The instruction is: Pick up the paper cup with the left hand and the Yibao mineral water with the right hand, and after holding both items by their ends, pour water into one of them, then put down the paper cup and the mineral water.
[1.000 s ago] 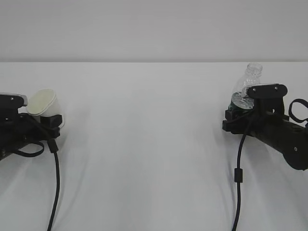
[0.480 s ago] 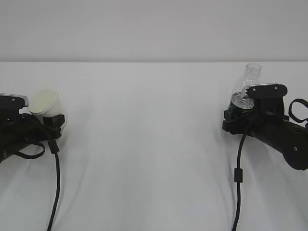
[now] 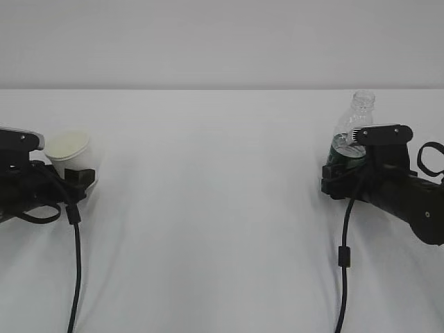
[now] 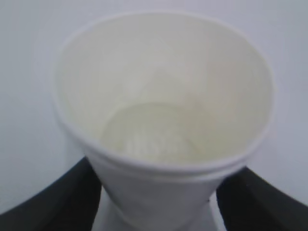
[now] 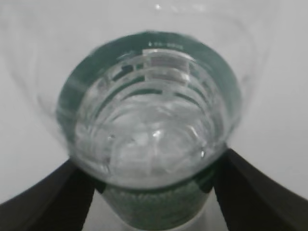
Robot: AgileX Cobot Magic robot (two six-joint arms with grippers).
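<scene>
- We see the paper cup (image 3: pixel 67 149) near the left edge of the surface (image 3: pixel 215 201), upright, mouth up, with the left end effector (image 3: pixel 78 179) clamped round its lower wall; in the left wrist view a dark finger (image 4: pixel 57 202) sits on each side of the cup (image 4: pixel 163 120)
- The Yibao mineral water (image 3: pixel 352 132) is near the right edge, roughly upright and capless, with the right end effector (image 3: pixel 336 177) clamped on its lower part; the right wrist view shows the bottle (image 5: pixel 149 120) between two dark fingers (image 5: pixel 262 197)
- We judge the step in hand to be setting both items down: both look low, close to or on the surface, though we cannot tell whether their bases touch it
- To do it well, we would bring each base flat onto the surface before the fingers part, then part them slowly and draw back level, since a light cup tips easily and an open bottle can spill
- The bottle carries a dark green label band; no writing or brand on it can be read in any view, and the cup is plain
</scene>
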